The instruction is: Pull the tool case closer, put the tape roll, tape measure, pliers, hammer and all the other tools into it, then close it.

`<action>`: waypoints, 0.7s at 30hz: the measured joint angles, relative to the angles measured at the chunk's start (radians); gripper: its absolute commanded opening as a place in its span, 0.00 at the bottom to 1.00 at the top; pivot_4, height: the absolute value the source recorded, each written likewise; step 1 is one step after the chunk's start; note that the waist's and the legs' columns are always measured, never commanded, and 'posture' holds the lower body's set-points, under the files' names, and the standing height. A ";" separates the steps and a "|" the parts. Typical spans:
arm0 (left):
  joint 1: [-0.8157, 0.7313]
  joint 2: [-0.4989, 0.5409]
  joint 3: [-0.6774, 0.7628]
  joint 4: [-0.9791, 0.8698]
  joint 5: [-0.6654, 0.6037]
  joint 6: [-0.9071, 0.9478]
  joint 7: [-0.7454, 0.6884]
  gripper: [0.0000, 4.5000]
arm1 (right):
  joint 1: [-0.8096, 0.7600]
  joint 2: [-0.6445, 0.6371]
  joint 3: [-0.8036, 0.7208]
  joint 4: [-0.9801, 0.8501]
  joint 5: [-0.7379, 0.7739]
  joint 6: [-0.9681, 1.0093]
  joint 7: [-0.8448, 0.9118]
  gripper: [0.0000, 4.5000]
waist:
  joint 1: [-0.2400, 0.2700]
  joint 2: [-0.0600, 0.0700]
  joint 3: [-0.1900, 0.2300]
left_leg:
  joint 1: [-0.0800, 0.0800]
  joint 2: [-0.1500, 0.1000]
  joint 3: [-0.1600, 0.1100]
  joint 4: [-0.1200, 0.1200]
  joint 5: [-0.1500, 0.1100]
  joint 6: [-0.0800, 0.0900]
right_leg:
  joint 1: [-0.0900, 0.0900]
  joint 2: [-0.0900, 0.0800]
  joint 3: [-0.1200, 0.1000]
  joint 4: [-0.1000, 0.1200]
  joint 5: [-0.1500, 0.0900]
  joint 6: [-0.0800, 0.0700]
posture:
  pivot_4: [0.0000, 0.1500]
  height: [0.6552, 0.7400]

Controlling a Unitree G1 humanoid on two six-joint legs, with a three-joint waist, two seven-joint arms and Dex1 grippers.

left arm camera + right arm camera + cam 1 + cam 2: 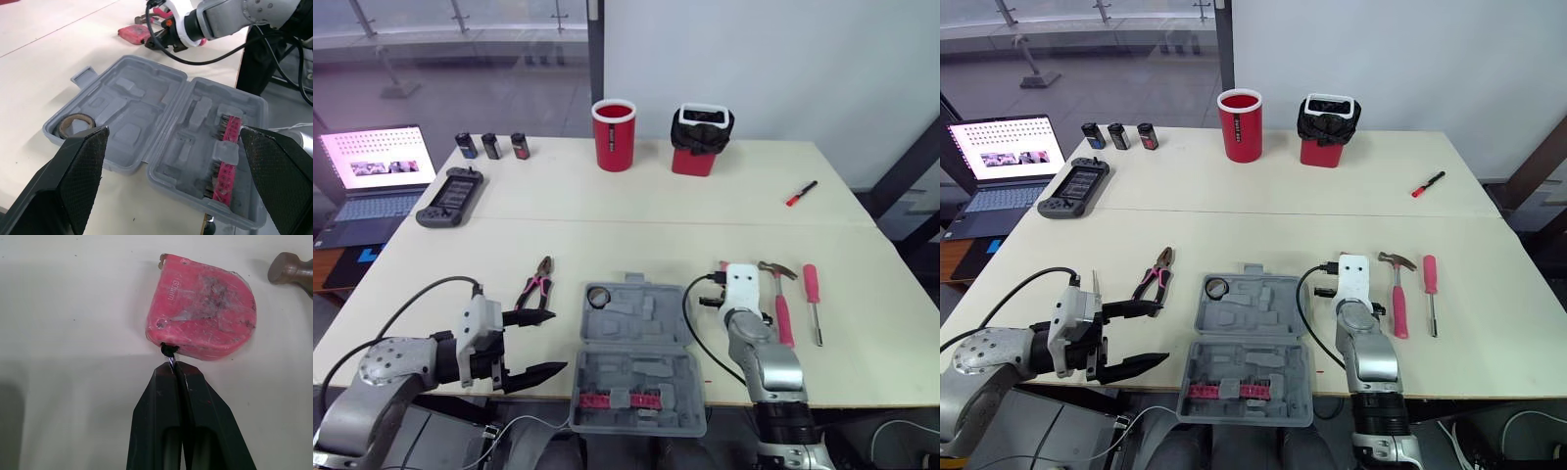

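The grey tool case (636, 357) lies open at the table's front edge. A tape roll (599, 296) sits in its far left corner, and a strip of red bits (225, 152) is in the near half. My left gripper (558, 342) hovers open just left of the case. Pink-handled pliers (536, 284) lie beyond it. My right gripper (173, 367) is shut, with its tips pinching the short strap of the red tape measure (203, 325) right of the case. The hammer (778, 299) and a pink screwdriver (813, 294) lie further right.
A red marker (801, 193) lies at the far right. At the back stand a red cup (614, 134) and a red bin with a black liner (700, 140). A handheld console (452, 196), three small cans (491, 145) and a laptop (372, 181) are at the far left.
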State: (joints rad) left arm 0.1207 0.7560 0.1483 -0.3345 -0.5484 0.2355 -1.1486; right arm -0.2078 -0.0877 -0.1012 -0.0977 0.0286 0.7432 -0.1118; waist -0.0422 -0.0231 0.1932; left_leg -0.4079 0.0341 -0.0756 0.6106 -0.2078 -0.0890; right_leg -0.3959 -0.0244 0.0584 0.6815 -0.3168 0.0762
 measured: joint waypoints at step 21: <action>-0.050 -0.020 -0.094 0.057 0.025 -0.027 -0.043 1.00 | 0.734 -0.141 0.205 -0.626 0.018 0.019 0.216 0.02 | 0.007 0.000 0.000 | -0.001 0.000 0.000 -0.004 -0.001 0.000 | -0.002 -0.003 0.001 -0.001 -0.005 0.000 | 1.00 0.98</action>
State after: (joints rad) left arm 0.0704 0.7356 0.0546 -0.2774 -0.5229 0.2087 -1.1912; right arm 0.5260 -0.2288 0.1040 -0.7241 0.0465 0.7621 0.1039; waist -0.0350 -0.0228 0.1928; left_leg -0.4089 0.0343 -0.0756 0.6068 -0.2089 -0.0886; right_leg -0.3982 -0.0271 0.0592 0.6805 -0.3213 0.0763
